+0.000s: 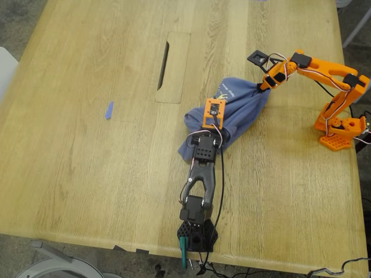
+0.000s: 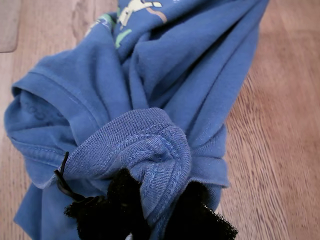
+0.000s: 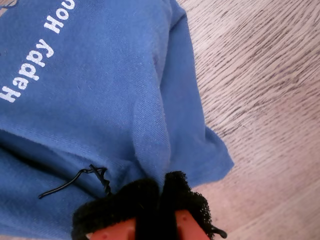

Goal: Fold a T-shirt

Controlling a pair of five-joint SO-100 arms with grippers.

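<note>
The blue-purple T-shirt [image 1: 237, 107] lies bunched in a narrow heap near the middle of the wooden table [image 1: 87, 174]. My first gripper [image 1: 215, 134], on the black arm reaching in from the exterior view's near edge, is shut on the shirt's ribbed collar [image 2: 150, 145]; black padded fingers [image 2: 117, 200] pinch it. The green-and-yellow print [image 2: 132, 12] shows beyond the collar. My second gripper [image 1: 265, 87], on the orange arm at the exterior view's right, is shut on a fold of the shirt [image 3: 90, 100] by the words "Happy Hou" [image 3: 30, 65]. Its black pads [image 3: 182, 192] clamp the cloth.
A rectangular inset panel with a dark slot [image 1: 172, 66] sits in the table beyond the shirt. A small blue scrap [image 1: 109, 110] lies at the exterior view's left. The orange arm's base [image 1: 339, 130] stands near the right edge, the black arm's base [image 1: 197, 234] at the near edge.
</note>
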